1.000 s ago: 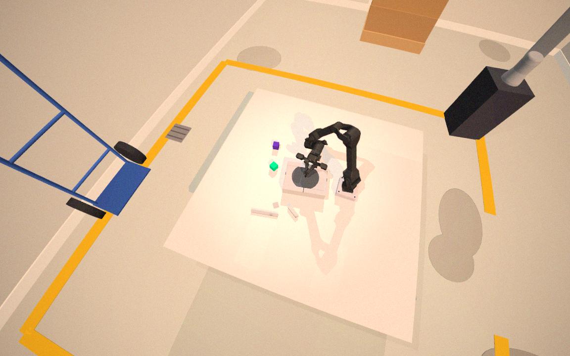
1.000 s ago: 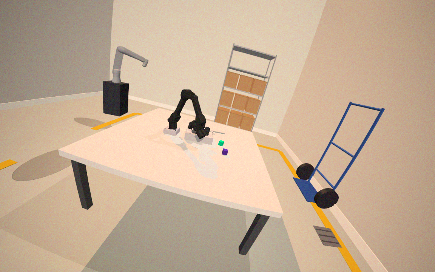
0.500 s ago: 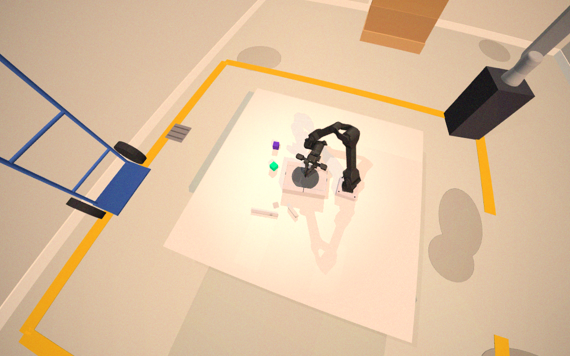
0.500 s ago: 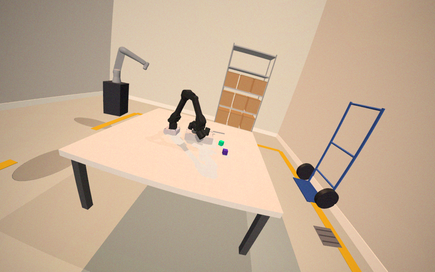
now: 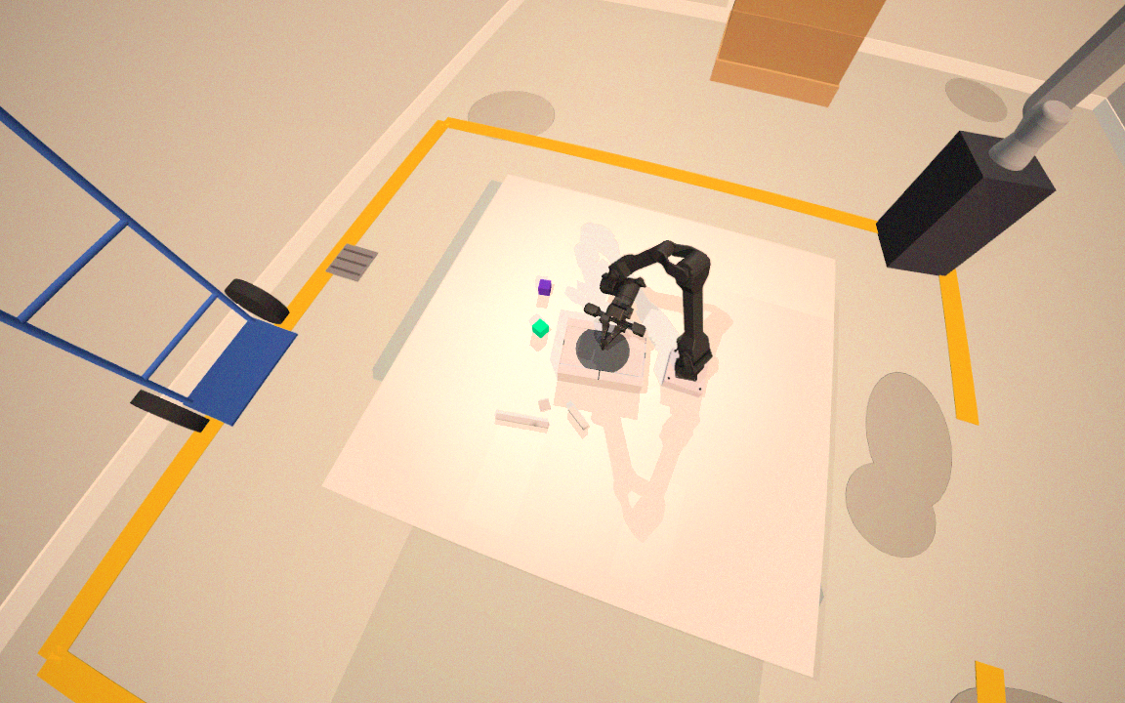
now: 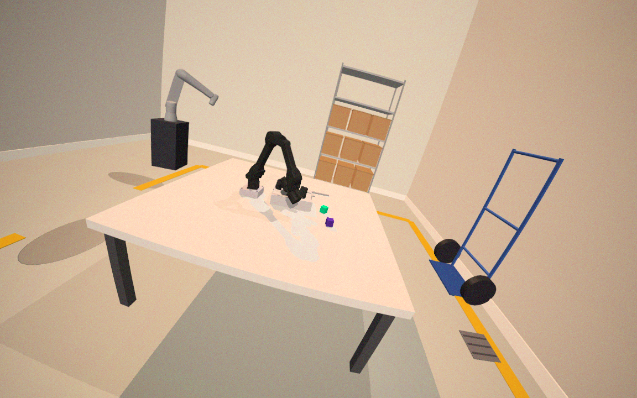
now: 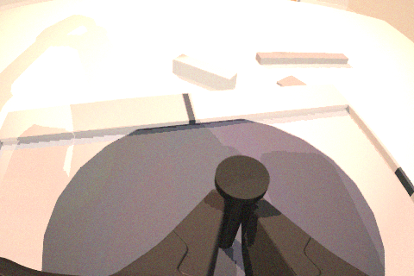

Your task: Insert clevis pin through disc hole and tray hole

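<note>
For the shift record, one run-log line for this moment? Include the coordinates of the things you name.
gripper [image 5: 604,347] [image 7: 233,202]: shut on pin [image 7: 241,178] | pin: head up, over disc [image 5: 591,353] [image 7: 142,181] | seating: unconfirmed | release: pending

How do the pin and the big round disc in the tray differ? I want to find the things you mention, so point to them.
The pin [image 7: 241,178] is slim, with a small round head; the disc [image 5: 588,356] [image 7: 142,190] is broad and thin. The pin stands roughly upright, head up, while the disc lies flat in the tray. The gripper [image 5: 604,346] [image 7: 233,202] grips the pin, but not the disc. Both look dark and have a round outline from above.

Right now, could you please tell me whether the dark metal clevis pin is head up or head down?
Head up: its round head shows above the tool's fingertips.
</note>
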`<state>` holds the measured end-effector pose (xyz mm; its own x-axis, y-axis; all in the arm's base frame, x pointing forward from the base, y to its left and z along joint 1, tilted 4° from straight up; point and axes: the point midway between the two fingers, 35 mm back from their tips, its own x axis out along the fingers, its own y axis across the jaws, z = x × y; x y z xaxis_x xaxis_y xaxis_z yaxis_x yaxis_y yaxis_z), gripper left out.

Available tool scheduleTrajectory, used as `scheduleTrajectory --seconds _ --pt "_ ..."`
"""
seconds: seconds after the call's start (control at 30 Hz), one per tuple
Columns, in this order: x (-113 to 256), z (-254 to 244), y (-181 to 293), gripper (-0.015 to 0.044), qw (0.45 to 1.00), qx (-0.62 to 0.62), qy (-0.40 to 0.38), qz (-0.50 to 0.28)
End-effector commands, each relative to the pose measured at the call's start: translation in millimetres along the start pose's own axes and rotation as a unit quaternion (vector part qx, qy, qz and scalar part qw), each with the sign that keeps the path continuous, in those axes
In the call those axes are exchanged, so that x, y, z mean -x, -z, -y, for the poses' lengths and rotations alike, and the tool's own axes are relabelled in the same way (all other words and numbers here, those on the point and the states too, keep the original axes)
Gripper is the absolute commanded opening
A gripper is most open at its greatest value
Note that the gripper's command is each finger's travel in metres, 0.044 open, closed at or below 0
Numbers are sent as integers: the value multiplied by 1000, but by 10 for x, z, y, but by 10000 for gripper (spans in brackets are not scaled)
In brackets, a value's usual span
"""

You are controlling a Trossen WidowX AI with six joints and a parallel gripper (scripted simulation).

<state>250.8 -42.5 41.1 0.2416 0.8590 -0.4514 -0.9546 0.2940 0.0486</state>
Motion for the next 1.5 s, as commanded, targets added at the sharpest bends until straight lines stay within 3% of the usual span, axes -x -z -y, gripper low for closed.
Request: scheduleTrajectory --seconds 0.0,0.13,0.6,0.7,0.97,1.47 --pt "1 0 -2 53 1000 0 0 0" --pt "1 0 -2 157 1000 0 0 0" --pt "76 0 -163 160 1000 1 0 0" --pt "212 16 -137 239 1000 -4 7 -6" --pt "983 -26 -120 440 998 -36 42 -24" --pt "983 -26 -120 440 998 -36 42 -24"
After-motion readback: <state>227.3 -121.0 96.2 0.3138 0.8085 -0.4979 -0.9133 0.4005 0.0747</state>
